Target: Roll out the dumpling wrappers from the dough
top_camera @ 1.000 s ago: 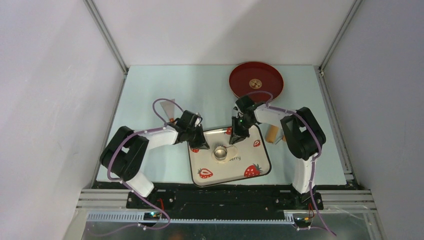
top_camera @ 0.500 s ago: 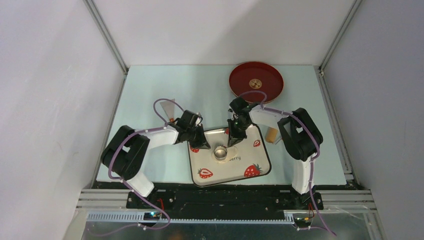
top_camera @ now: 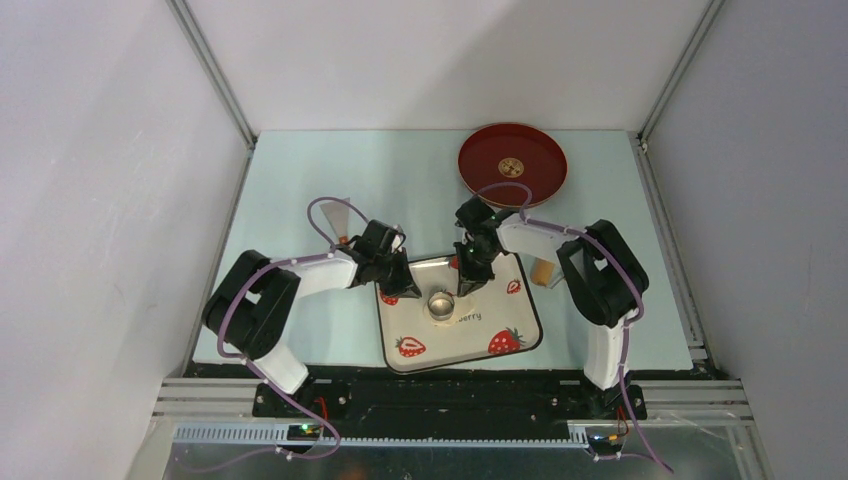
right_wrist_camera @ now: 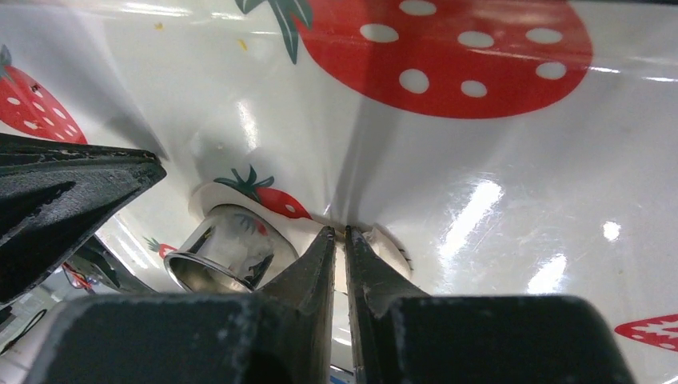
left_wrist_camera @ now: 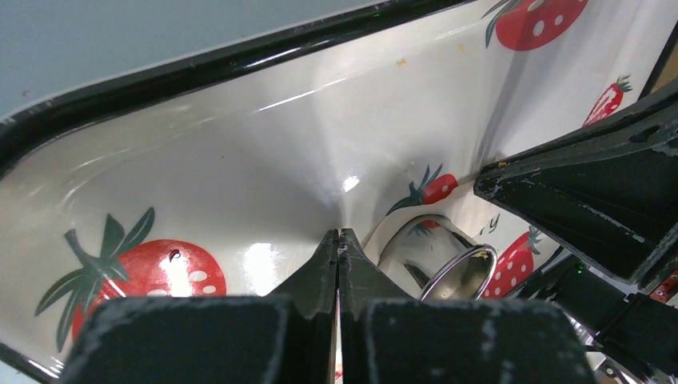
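Note:
A thin cream-white dough [right_wrist_camera: 382, 244] sheet lies on the strawberry-patterned plate [top_camera: 515, 335] with the steel ring cutter [top_camera: 440, 305] standing on it. My right gripper [right_wrist_camera: 337, 232] points down at the plate just right of the cutter [right_wrist_camera: 228, 256], and its jaws are pinched on the dough's edge. My left gripper [left_wrist_camera: 337, 234] is shut with nothing in it, tips on the plate's [left_wrist_camera: 240, 160] far-left part, left of the cutter [left_wrist_camera: 448, 272] and the dough [left_wrist_camera: 385, 236]. No dumpling wrappers are in view.
A red round tray [top_camera: 512, 163] with a gold emblem sits at the back right. A tan brush lies right of the plate, partly under my right arm. A pale scraper-like tool [top_camera: 335, 215] lies behind my left arm.
My right gripper has shifted slightly and narrowed onto the dough's edge. The left gripper and the ring cutter have not moved.

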### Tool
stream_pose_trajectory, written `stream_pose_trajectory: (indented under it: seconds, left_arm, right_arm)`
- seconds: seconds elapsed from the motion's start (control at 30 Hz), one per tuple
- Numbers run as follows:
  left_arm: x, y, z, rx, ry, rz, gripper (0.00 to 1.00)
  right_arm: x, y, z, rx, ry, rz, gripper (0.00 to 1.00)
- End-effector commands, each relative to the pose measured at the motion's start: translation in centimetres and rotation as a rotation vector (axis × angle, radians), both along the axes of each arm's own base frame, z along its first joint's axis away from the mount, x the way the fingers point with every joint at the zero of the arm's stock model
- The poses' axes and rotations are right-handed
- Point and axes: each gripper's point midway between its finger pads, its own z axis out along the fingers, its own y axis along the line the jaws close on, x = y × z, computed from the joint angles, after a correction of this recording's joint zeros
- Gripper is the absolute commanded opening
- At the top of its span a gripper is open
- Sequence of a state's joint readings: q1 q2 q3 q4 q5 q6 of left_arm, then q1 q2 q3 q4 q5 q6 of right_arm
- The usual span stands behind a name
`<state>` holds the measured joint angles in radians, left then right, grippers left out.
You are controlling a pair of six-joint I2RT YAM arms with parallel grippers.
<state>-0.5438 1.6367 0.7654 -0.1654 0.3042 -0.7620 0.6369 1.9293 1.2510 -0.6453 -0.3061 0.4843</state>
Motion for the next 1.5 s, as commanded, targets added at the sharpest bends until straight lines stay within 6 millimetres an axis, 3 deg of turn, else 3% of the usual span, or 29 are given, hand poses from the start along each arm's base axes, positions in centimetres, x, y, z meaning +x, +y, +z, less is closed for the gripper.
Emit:
stream_pose_trajectory:
  seconds: [0.0, 0.2, 0.4, 0.63, 0.77, 0.87, 0.97, 1.2, 1.47]
  left_arm:
    - [-3.1, 4.8, -5.0, 0.242, 0.119, 0.026, 0.0]
    - [-3.0, 4.8, -5.0, 0.243, 0.12, 0.028, 0.0]
    - [-3.1, 4.8, -5.1, 0.244, 0.121, 0.026, 0.0]
    - [-3.0, 4.8, -5.0, 0.244, 0.12, 0.025, 0.0]
    - [-3.0, 4.8, -5.0, 0.244, 0.119, 0.026, 0.0]
    - [-3.1, 4.9, -5.1, 0.246, 0.121, 0.026, 0.0]
    - [-3.0, 4.9, -5.0, 0.245, 0.119, 0.026, 0.0]
    - [-3.1, 4.9, -5.1, 0.246, 0.121, 0.025, 0.0]
    - [-3.1, 4.9, -5.1, 0.246, 0.119, 0.025, 0.0]
  right_arm:
    - [-3.9, -3.4, -2.4, -0.182, 0.084, 0.058, 0.14]
    - [-5.2, -3.0, -2.0, -0.144, 0.114, 0.077, 0.14]
    - [-5.9, -2.0, 0.5, -0.034, 0.122, 0.072, 0.15]
    - [-4.1, -1.9, 4.7, 0.071, 0.031, 0.011, 0.17]
    - [-2.8, -2.6, 5.9, 0.086, -0.017, -0.028, 0.21]
    - [-2.3, -3.3, 5.5, 0.07, -0.017, -0.044, 0.45]
    - [-1.8, -3.5, 4.9, 0.094, 0.003, -0.065, 0.58]
    - [-2.8, -3.2, 3.1, 0.246, 0.117, -0.137, 0.6]
    - [-3.8, -2.6, 0.9, 0.291, 0.189, -0.182, 0.45]
